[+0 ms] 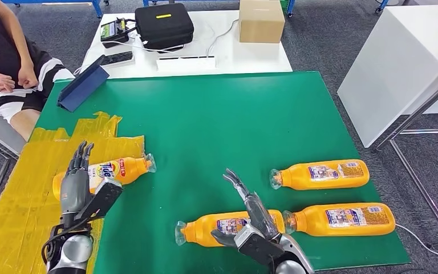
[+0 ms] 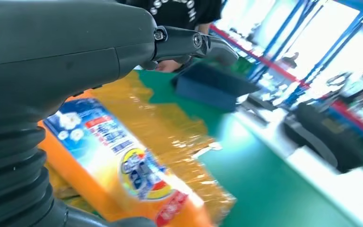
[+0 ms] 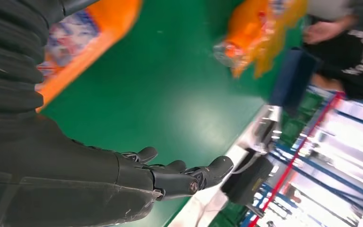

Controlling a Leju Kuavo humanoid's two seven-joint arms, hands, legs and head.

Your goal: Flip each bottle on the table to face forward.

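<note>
Hands: left hand and right hand both spread wide, holding nothing. Orange plastic detergent bottle lies just beneath right hand, back label up. Risk: round body rolling away if pressed off-centre.

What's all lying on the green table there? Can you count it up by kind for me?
Orange bottles: 4
Blue tablet case: 1
Yellow plastic sheet: 1
Total: 6
</note>
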